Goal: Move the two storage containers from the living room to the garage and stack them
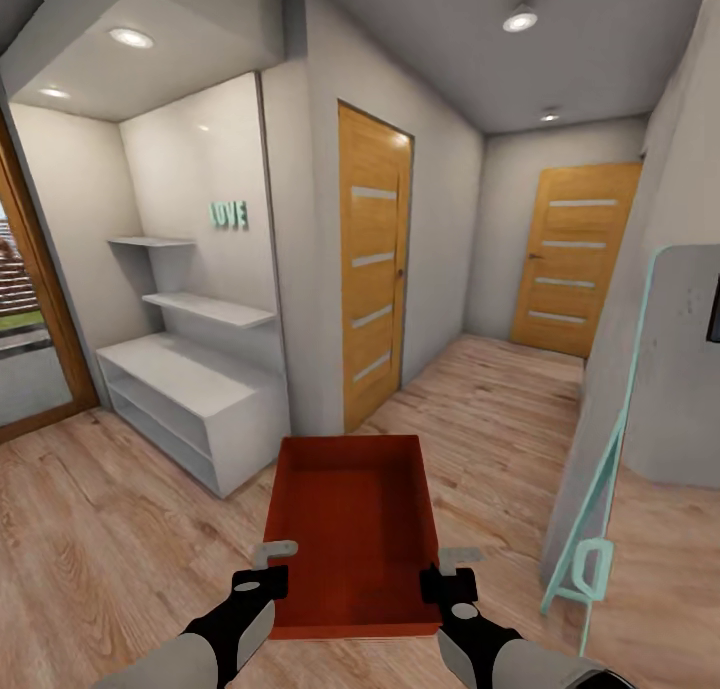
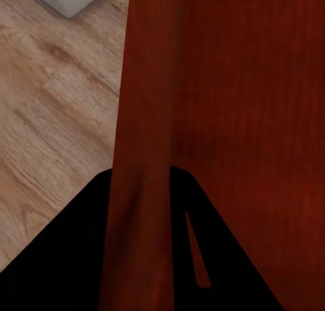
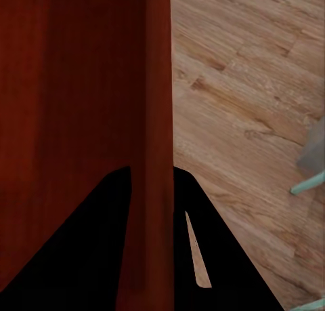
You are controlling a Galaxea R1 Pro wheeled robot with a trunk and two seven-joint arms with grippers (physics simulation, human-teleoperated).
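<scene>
Hallway ahead of you: light wood plank floor running from your base to 12 o'clock, pale grey walls either side.

At 10 o'clock, a white alcove with a low white shelf unit, two wall shelves above it, and teal "LOVE" letters on the alcove wall. A wood-framed glass door sits at the far 9 o'clock edge.

Two orange wood doors: the near door at 12 o'clock on the left-hand wall, the far door at 1 o'clock, closing off the corridor end.

At 3 o'clock, a teal-framed panel leans against the right-hand wall, its foot on the planks.

One storage container, orange-red and open-topped, hangs level in front of you at 6 o'clock, above the planks, long axis pointing away from you. It looks empty inside.

Your left gripper clamps the container's left wall near the close corner; the left wrist view shows the thin wall running between the two dark fingers, jaws closed down onto it.

Your right gripper does the same on the right wall; the right wrist view shows the wall pinched between its fingers, with planks beyond.
</scene>
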